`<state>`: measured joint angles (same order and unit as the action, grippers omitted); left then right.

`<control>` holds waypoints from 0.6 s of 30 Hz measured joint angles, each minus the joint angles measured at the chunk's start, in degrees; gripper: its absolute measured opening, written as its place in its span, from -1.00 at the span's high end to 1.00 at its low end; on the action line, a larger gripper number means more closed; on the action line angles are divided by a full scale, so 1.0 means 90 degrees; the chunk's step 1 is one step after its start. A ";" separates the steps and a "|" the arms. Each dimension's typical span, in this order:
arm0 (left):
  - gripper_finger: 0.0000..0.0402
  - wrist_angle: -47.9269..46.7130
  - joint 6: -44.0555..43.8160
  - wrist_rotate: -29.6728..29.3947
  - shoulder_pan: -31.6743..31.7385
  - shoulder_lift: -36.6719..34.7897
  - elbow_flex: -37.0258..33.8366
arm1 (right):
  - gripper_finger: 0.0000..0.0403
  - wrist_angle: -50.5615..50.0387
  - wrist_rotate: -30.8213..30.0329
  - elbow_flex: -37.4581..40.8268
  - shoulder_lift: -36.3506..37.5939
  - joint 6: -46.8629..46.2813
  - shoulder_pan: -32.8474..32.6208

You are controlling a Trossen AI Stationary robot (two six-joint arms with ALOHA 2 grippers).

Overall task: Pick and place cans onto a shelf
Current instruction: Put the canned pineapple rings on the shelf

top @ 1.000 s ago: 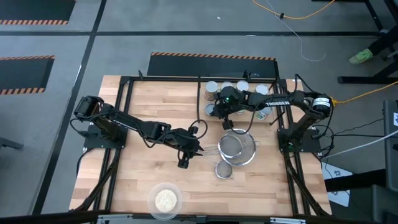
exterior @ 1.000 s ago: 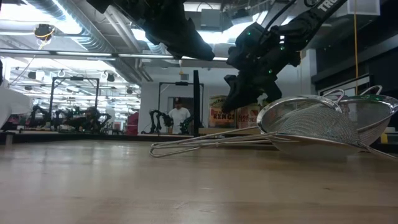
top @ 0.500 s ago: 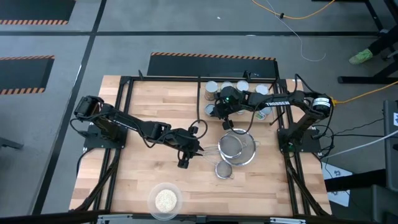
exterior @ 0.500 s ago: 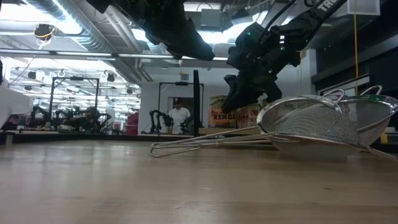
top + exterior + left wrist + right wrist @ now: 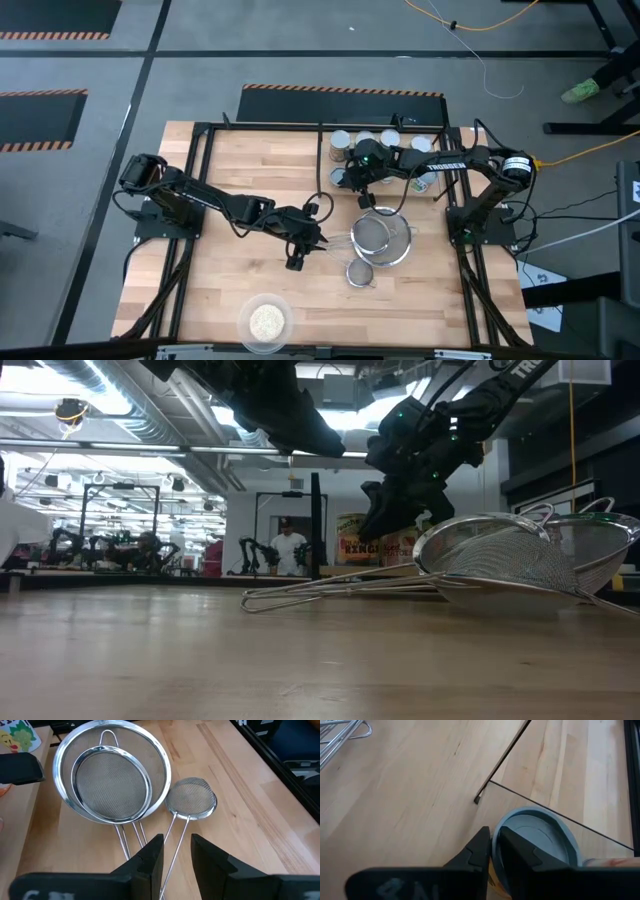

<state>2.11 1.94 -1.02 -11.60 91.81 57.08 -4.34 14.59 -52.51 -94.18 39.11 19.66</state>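
**Ana:** At one o'clock on the surface, where's the can in play?

**Ben:** It's a short can [image 5: 540, 837] with a silver-blue top, standing upright at the seven o'clock corner of the shelf [image 5: 322, 155]. The other cans [image 5: 365, 139] line the shelf's twelve o'clock and six o'clock edges.

**Ana:** And the right gripper [image 5: 493, 837]?

**Ben:** It's directly over that can. Its jaws are almost together and pinch the rim, one finger outside the wall and one over the lid.

**Ana:** Is that a sound hold?

**Ben:** It's thin, I'd say. The can is rigid metal, so it won't crush or flex. But the wall looks smooth, and a full can would probably be heavy for its size. Held by one point on the rim, it could swing or tilt under the jaws. I think a hold across the body, about halfway up, would be steadier.

**Ana:** Does it need gentle handling?

**Ben:** It's not fragile. The likelier trouble is that it slips, or knocks a neighbour. The black rail runs just beside it, so a tilted can could catch there.

**Ana:** What about the left gripper [image 5: 176, 857]?

**Ben:** It waits at the middle of the surface, jaws apart and empty. It hangs above the long handles of the wire strainers [image 5: 112, 785], which lie at six o'clock from the shelf.

**Ana:** So the strainers are clear of the can?

**Ben:** Yes, they're well apart from it.
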 joint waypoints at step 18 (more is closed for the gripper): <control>0.55 0.0002 -0.0001 -0.0001 0.0000 0.0000 0.0000 | 0.75 -0.0024 -0.0010 0.0000 0.0001 -0.0334 0.0000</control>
<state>2.13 1.93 -1.03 -11.60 91.81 57.08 -4.55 14.50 -52.51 -94.17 36.10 19.66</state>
